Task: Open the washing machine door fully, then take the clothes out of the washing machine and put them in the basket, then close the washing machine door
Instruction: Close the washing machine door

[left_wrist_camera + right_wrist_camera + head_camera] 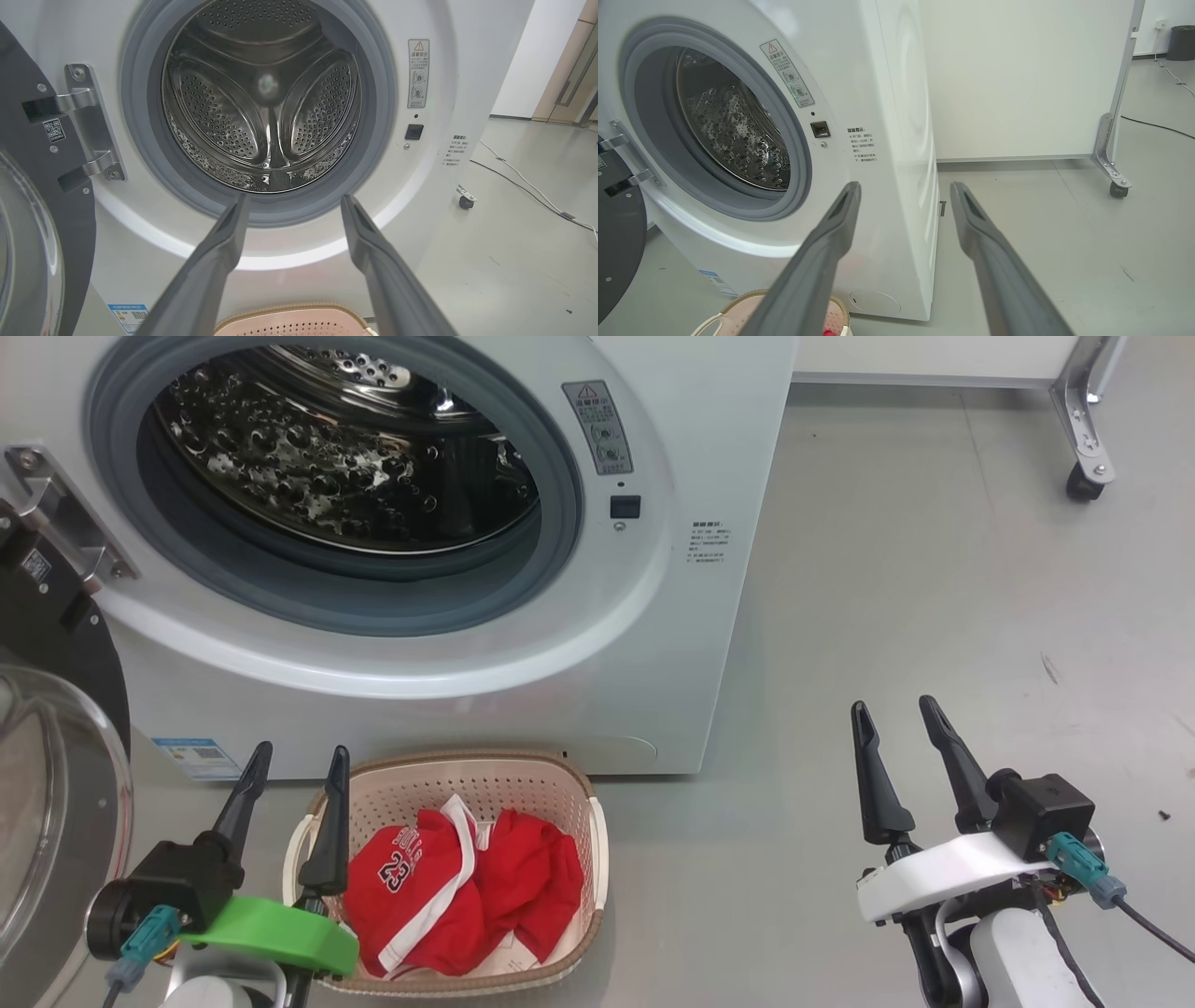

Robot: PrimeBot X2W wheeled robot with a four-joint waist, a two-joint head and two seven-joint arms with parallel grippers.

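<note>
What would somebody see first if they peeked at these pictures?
Probably the big round opening of the washing machine, upper left in the head view, with its shiny steel drum empty. Next, the bright red clothes, one with a white-edged black 23, heaped in the cream basket on the floor right in front of it. The washing machine door hangs wide open at far left.

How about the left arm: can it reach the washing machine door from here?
Probably yes. The left pincer is open and empty, and the washing machine door stands swung open just to its left with nothing seen between them. The basket sits on the other side, out of the way.
</note>
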